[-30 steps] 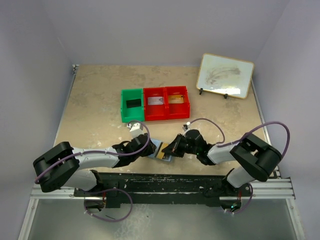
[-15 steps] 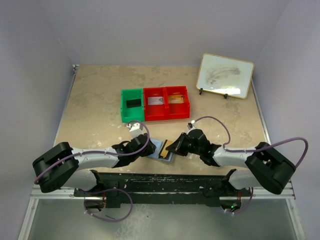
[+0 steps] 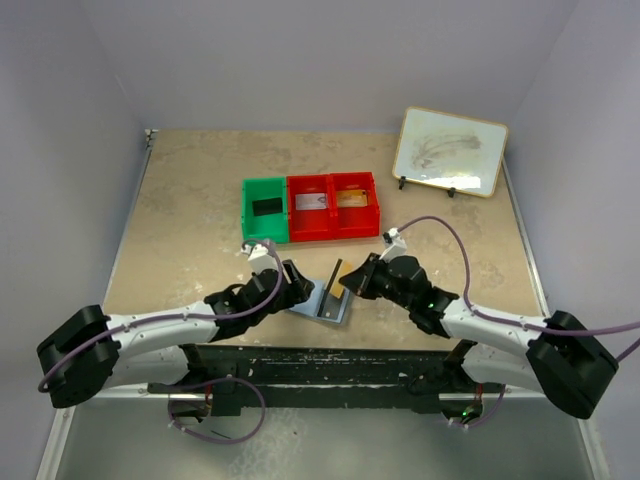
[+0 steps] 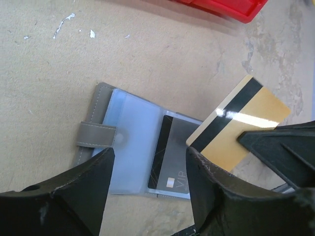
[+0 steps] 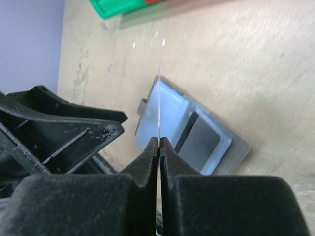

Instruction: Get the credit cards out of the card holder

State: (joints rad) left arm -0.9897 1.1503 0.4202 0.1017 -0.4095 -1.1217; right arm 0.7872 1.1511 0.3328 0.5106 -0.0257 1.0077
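The right pincer (image 5: 159, 142) is shut tight on a gold card (image 4: 246, 118) with a dark stripe. It holds the card by one long edge, up off the table (image 3: 200, 200). In the right pincer's own camera the card shows only as a thin line that sticks out past the tips.

The left pincer (image 4: 147, 157) has its two fingers well apart, and there is nothing between them.

The card holder (image 4: 130, 147) lies open and flat on the table. It is right under the left pincer, and just under and past the tips of the right pincer. A dark card (image 4: 166, 157) sits in a clear pocket of the holder, on the side near the right pincer. The low corner of the gold card hangs over that same side. I cannot tell if it touches the holder.

A green bin (image 3: 248, 212) and a red bin (image 3: 332, 234) sit side by side, farther out than both pincers.
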